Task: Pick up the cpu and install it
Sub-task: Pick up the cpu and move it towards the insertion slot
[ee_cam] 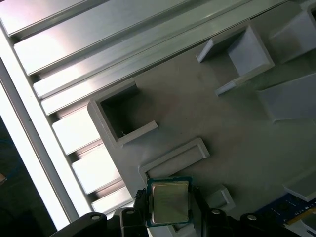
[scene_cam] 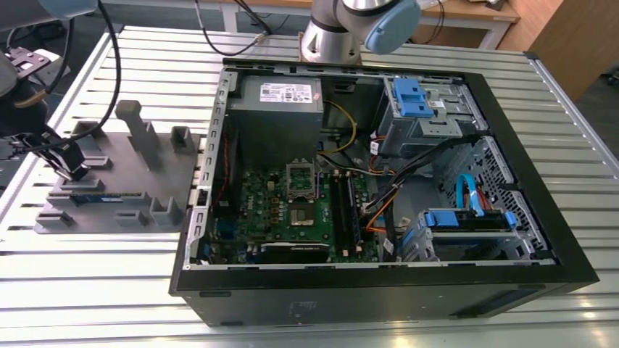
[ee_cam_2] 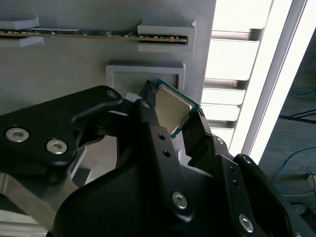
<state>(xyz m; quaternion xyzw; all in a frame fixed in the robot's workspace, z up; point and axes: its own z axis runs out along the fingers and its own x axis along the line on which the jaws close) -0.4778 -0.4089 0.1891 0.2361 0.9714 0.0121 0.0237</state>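
Holding the cpu (ee_cam: 170,201) by its edges, our pincer (scene_cam: 75,168) is clamped on it just over the grey tray (scene_cam: 111,165), well apart from the computer case (scene_cam: 387,290). We judge the narrow edge grip risky: a slip could tilt the chip, drop it or seat it crooked.

The black pincer (ee_cam_2: 174,107) carries silver screws; the arm (scene_cam: 334,36) is silver with a blue-grey cap.

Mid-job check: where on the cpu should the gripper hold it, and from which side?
By two opposite thin edges, coming down from its flat silver top side. The cpu is a thin square, so only its rim gives parallel faces; the gripper pinches it so now.
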